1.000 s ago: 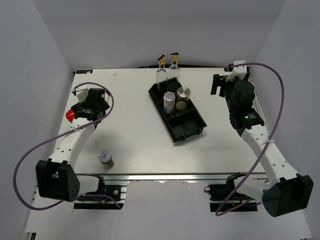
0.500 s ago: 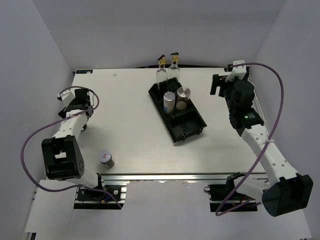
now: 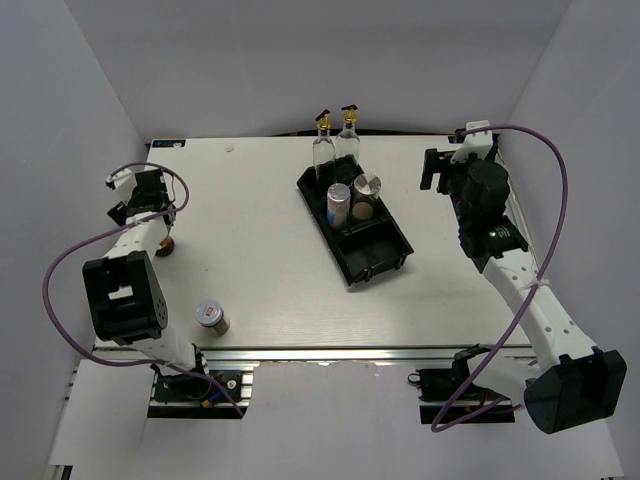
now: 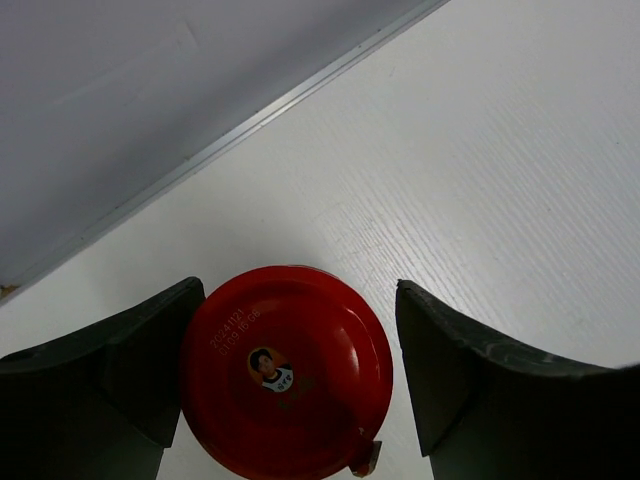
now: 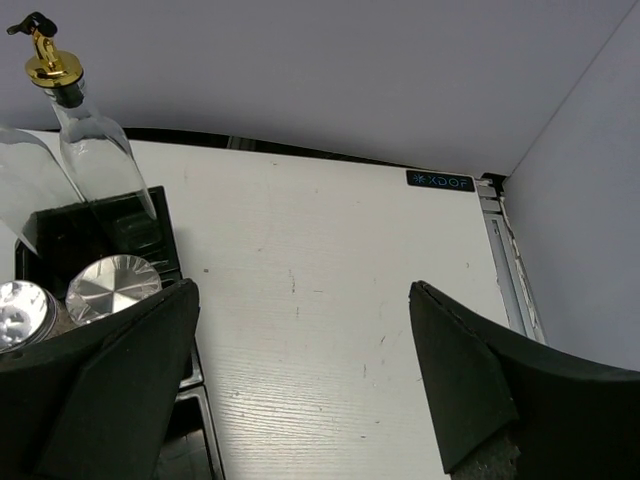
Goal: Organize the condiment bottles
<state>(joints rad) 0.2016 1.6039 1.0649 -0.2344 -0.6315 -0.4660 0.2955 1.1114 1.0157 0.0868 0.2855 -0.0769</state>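
Note:
The red-capped jar [image 4: 285, 375] stands on the table between my left gripper's [image 4: 300, 375] open fingers. The left finger is at the cap's edge and a gap stays on the right. In the top view my left wrist [image 3: 148, 190] covers it at the far left, and only a dark bit [image 3: 166, 244] shows. Two glass bottles with gold spouts [image 3: 323, 150] [image 3: 348, 140] stand at the black tray's [image 3: 385, 262] far end. Two silver-lidded shaker jars [image 3: 340, 200] [image 3: 367, 190] sit in its middle compartment. Another shaker jar [image 3: 210, 317] sits at the front left. My right gripper [image 3: 432, 168] [image 5: 300, 380] is open and holds nothing.
The left wall and the table's metal edge strip [image 4: 250, 125] run close behind the red-capped jar. The tray lies diagonally mid-table, and its near compartment [image 3: 378, 250] holds nothing. The table's right rim [image 5: 505, 260] is beside my right gripper.
My left arm has swung left and back, bringing its gripper over the red-capped jar, which it now covers in the top view. The right arm has not moved.

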